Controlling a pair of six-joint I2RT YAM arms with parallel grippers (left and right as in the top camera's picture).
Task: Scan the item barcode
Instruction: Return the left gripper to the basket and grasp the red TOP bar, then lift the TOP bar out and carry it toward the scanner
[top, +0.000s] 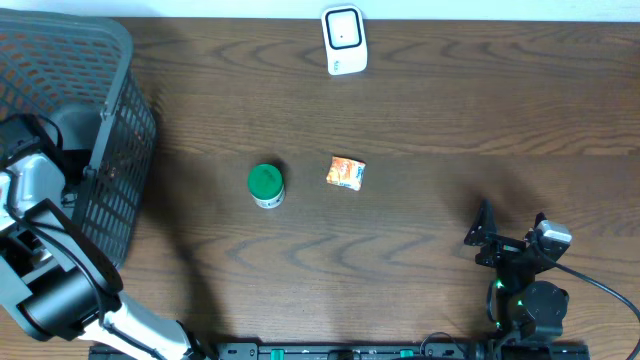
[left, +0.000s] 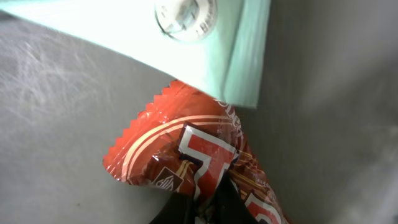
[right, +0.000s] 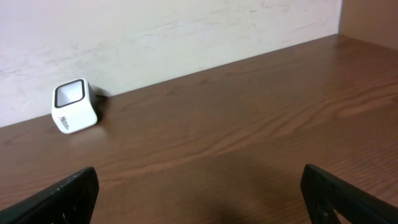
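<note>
Packet (left: 186, 149) pinched tight in my left claw (left: 208, 202), down inside the basket (top: 120, 110) at upper left. Scanner (top: 343, 40) sits top centre, well off rightward; the packet's length runs diagonally toward lower right.

Black right hand (top: 510, 226), green lights (top: 497, 287), trailing black cable (top: 600, 285); grey-and-white left arm (top: 40, 250)
</note>
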